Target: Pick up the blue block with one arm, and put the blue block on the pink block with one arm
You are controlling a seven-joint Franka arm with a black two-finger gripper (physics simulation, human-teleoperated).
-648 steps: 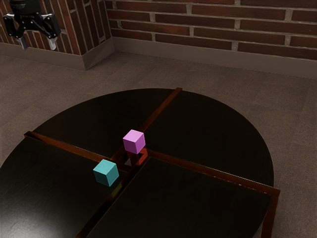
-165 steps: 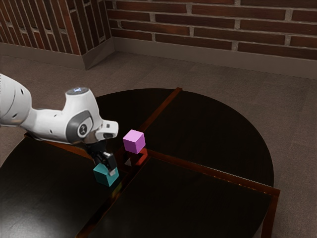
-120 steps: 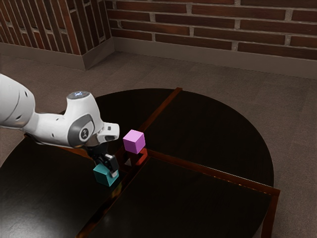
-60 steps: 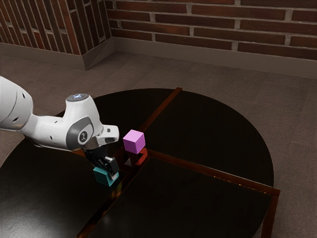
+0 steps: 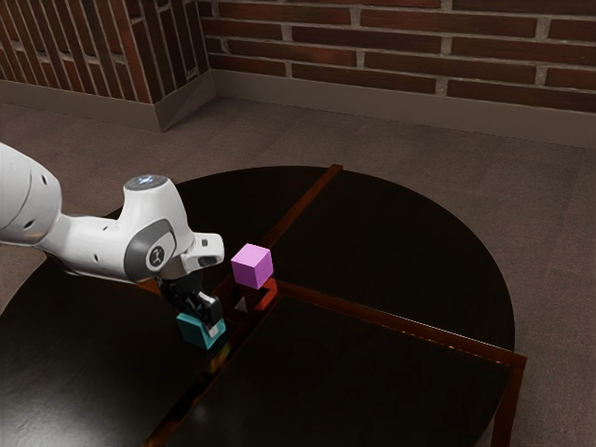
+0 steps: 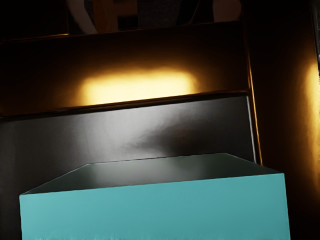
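The blue block (image 5: pixel 192 331) rests on the dark round table (image 5: pixel 391 242), left of its centre. My gripper (image 5: pixel 203 317) reaches down over it from the white arm and is shut on the blue block, one finger on each side. The arm hides the block's upper part. In the wrist view the blue block (image 6: pixel 155 210) sits large just under my hand, with glossy table beyond it. The pink block (image 5: pixel 251 265) stands on the table's centre, up and toward the exterior view's right of my gripper, apart from it.
Raised reddish-brown strips (image 5: pixel 391 321) cross the table and meet by the pink block, one running just beside the blue block. Brick walls (image 5: pixel 419 47) stand behind, and bare floor lies around the table.
Since 5.4 s ago my arm came down from the upper left onto the blue block. In the last second the hand sank a little around it and then held still. Neither block has moved.
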